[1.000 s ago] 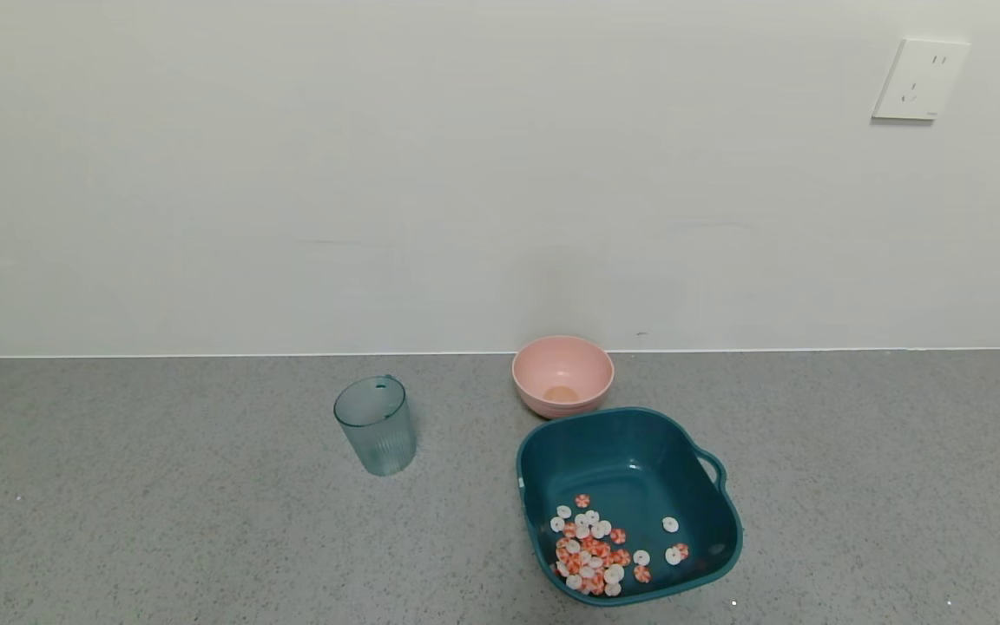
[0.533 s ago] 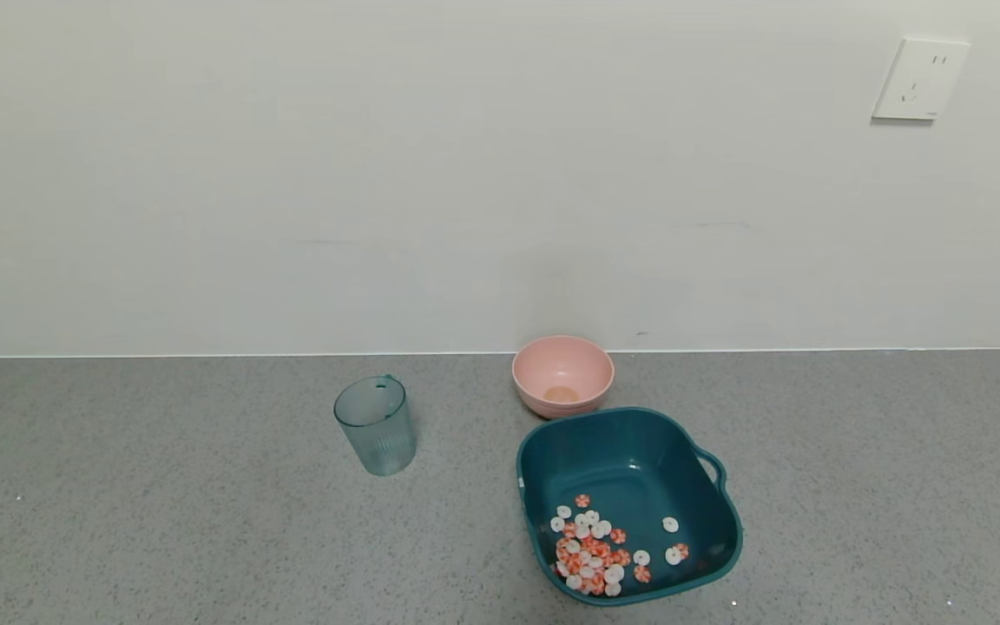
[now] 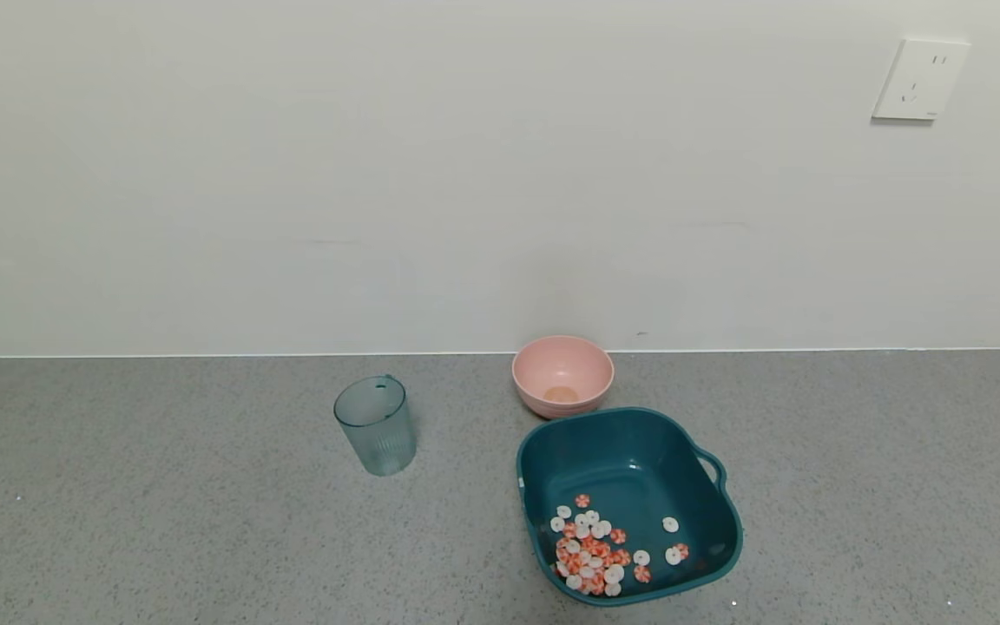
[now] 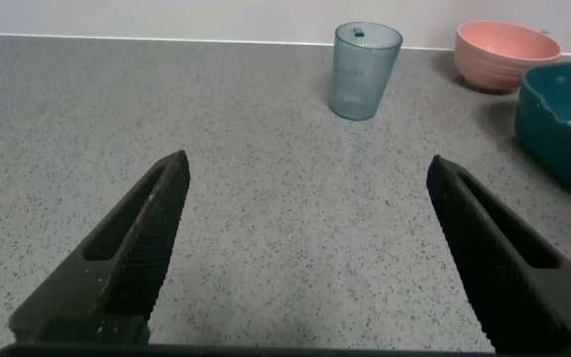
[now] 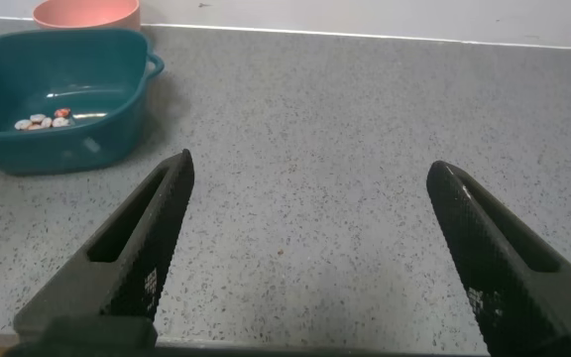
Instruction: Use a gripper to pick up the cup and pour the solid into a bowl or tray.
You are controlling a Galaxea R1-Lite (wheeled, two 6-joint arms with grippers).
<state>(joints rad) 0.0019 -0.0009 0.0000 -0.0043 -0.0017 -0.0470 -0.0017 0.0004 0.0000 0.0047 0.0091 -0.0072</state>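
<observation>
The blue-green ribbed cup [image 3: 376,424] stands upright and empty on the grey counter, left of the dark teal tub [image 3: 630,451]. The white and orange-red discs [image 3: 591,551] lie in the tub's near left corner. Neither arm shows in the head view. My left gripper [image 4: 307,164] is open and empty, over the counter, with the cup [image 4: 367,70] well ahead of it and the tub [image 4: 568,119] off to one side. My right gripper [image 5: 310,164] is open and empty over bare counter, with the tub [image 5: 107,139] and discs [image 5: 42,120] off to one side.
A smaller round pink bowl [image 3: 562,375] stands just behind the tub, near the wall; it also shows in the left wrist view [image 4: 506,53] and the right wrist view [image 5: 85,13]. A wall socket [image 3: 919,79] is high on the right.
</observation>
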